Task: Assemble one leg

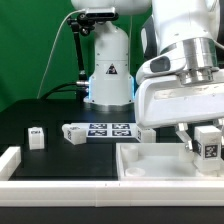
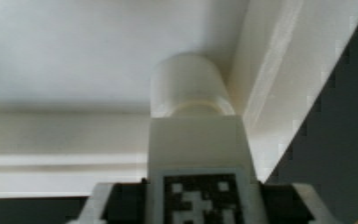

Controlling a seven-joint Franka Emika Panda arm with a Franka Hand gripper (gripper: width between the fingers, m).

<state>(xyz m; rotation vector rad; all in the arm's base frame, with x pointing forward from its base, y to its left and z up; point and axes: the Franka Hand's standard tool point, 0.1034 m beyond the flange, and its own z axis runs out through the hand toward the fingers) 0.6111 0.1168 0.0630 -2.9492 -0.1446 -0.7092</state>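
Exterior view: gripper is clamped on the leg's square end, over the white tray piece at the exterior view's right. Long axis upright, rounded end down, tag facing the camera.

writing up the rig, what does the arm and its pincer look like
The arm is white with rounded shells and darker grey bands at the joints. Its base column carries a black triangular warning sticker, and a black cable loops beside it. The pincer has a boxy white body with light grey fingers.
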